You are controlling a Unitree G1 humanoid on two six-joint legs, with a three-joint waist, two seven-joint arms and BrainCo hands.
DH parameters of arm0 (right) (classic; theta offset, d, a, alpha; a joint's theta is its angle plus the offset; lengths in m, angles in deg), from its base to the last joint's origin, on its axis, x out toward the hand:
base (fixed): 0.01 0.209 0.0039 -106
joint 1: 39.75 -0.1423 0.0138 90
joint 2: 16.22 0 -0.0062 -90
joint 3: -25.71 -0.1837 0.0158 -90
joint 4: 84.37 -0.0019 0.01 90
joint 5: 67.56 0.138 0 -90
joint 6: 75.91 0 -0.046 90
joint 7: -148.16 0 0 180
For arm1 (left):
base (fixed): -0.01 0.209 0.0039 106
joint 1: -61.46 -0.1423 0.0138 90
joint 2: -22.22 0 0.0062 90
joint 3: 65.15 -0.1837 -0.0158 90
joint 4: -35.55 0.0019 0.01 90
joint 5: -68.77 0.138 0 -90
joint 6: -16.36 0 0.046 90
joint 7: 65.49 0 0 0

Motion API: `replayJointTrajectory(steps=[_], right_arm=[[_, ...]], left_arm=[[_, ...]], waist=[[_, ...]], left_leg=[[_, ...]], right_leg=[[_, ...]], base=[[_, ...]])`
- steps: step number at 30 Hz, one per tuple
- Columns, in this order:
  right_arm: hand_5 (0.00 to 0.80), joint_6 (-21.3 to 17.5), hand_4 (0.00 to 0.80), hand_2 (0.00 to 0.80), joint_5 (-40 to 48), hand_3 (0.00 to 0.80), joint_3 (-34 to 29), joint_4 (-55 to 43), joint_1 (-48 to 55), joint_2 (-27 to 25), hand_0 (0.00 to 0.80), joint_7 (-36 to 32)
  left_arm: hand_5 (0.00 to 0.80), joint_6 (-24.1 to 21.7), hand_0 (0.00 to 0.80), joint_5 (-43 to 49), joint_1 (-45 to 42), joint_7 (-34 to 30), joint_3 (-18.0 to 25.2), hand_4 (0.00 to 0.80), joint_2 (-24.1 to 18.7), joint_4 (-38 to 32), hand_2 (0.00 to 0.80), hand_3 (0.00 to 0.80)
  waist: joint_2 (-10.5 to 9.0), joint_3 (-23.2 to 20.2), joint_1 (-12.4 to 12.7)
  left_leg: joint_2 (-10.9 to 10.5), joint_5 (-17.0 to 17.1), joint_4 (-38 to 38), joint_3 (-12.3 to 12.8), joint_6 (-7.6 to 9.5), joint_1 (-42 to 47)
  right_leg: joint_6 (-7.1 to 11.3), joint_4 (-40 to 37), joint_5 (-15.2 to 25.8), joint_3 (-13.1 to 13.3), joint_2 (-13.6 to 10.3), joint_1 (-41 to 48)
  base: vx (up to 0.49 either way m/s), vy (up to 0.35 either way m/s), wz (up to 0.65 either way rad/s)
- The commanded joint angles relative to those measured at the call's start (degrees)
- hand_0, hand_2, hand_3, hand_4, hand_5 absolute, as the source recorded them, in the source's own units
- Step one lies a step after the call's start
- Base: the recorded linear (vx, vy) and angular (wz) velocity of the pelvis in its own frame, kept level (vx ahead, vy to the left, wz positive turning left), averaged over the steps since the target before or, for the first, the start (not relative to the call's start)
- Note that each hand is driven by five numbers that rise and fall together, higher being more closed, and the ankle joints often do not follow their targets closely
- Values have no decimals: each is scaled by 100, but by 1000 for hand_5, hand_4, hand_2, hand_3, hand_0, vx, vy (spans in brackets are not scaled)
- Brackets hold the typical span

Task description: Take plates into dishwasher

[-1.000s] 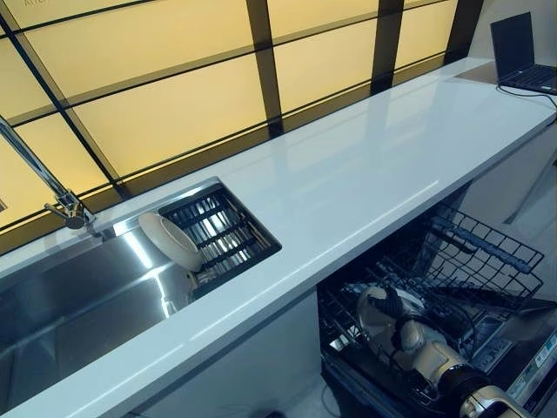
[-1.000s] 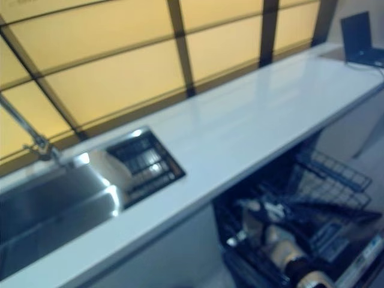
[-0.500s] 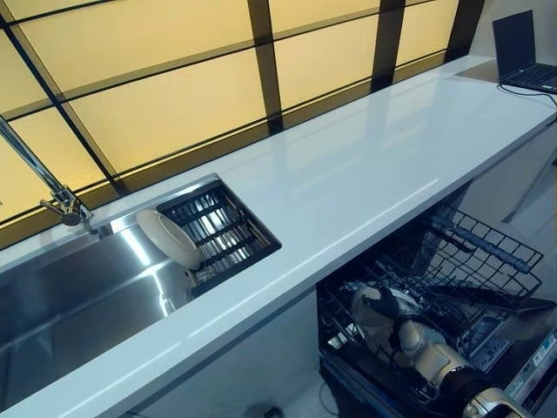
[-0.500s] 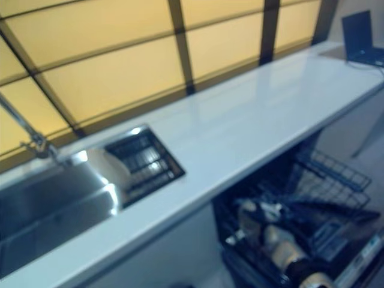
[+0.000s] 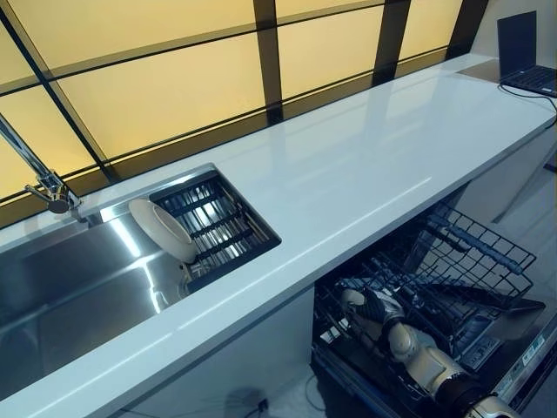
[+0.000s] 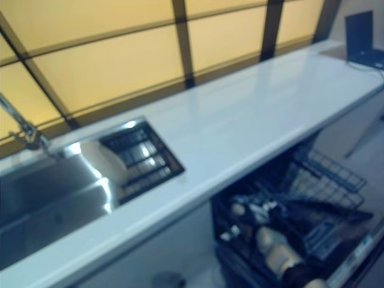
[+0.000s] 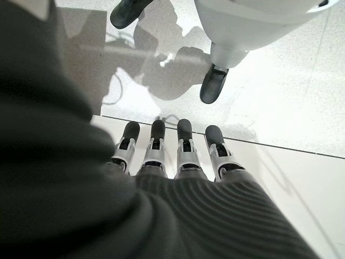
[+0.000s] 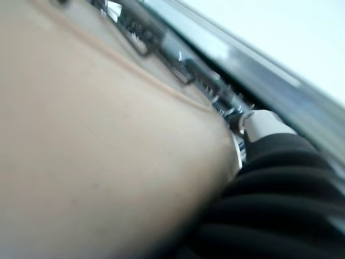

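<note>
The right robot hand point(image 5: 370, 306) is down in the dishwasher rack point(image 5: 470, 261), gripping a beige plate point(image 8: 97, 145), it seems. The left robot hand point(image 7: 178, 156) hangs open over the floor. Another plate point(image 5: 163, 230) leans in the sink point(image 5: 61, 296), far from both.

Bare white countertop point(image 5: 365, 165) above, upright wire tines of the dishwasher rack point(image 5: 474, 252) crowding passage below.

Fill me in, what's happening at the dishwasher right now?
The right hand is down in the open dishwasher's lower rack, with a cream plate filling its wrist view; the fingers are closed on it. Another plate leans in the sink by the drain rack. The left hand hangs idle over the floor, fingers straight.
</note>
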Motion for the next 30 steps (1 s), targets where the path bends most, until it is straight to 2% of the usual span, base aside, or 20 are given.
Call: replayJointTrajectory(steps=[1, 14, 25, 26, 28, 29, 30], right_arm=[[800, 247, 800, 800, 608, 800, 783, 164, 512, 599, 800, -588], [800, 727, 800, 800, 914, 800, 808, 3, 625, 779, 800, -272], [800, 783, 800, 800, 944, 800, 812, -106, 755, 789, 800, -184], [530, 799, 530, 530, 929, 530, 795, -119, 755, 788, 530, -169], [66, 820, 66, 66, 895, 66, 777, -151, 758, 774, 66, -146], [0, 822, 0, 0, 892, 0, 775, -159, 760, 768, 0, -131], [0, 831, 0, 0, 885, 0, 764, -168, 756, 765, 0, -127]], left_arm=[[0, 120, 0, 230, 479, 37, -2, 0, -146, 14, 0, 0], [0, 184, 0, 149, 469, 24, -74, 0, -86, -98, 0, 0], [0, 207, 0, 119, 422, 60, -83, 0, -51, -90, 0, 0], [0, 237, 0, 120, 418, 58, -80, 0, -47, -123, 0, 0], [0, 307, 0, 104, 408, 54, -92, 0, -48, -201, 0, 0], [0, 334, 0, 96, 407, 47, -97, 0, -55, -237, 0, 0], [0, 377, 0, 90, 416, 32, -98, 0, -57, -277, 0, 0]], waist=[[-275, 308, 60], [-152, 361, 5], [-166, 296, -21], [-162, 297, -19], [-159, 308, -21], [-155, 313, -19], [-151, 317, -19]], left_leg=[[-333, -78, -37, 70, 120, -121], [-390, -91, -37, 73, 138, -108], [-414, -143, -37, 95, 170, -29], [-419, -143, -37, 90, 171, -37], [-424, -139, -37, 87, 170, -38], [-422, -137, -37, 87, 169, -43], [-424, -134, -37, 80, 172, -48]], right_leg=[[-19, 668, -345, 330, 42, -418], [-25, 653, -346, 388, -1, -409], [-8, 642, -343, 412, -31, -353], [-9, 630, -336, 416, -27, -355], [-9, 618, -323, 420, -20, -358], [-7, 616, -318, 422, -18, -363], [-9, 611, -316, 425, -14, -364]], base=[[0, 0, 0], [-2, 33, 0], [2, 6, 0], [0, 0, 0], [0, 0, 0], [0, 0, 0], [0, 0, 0]])
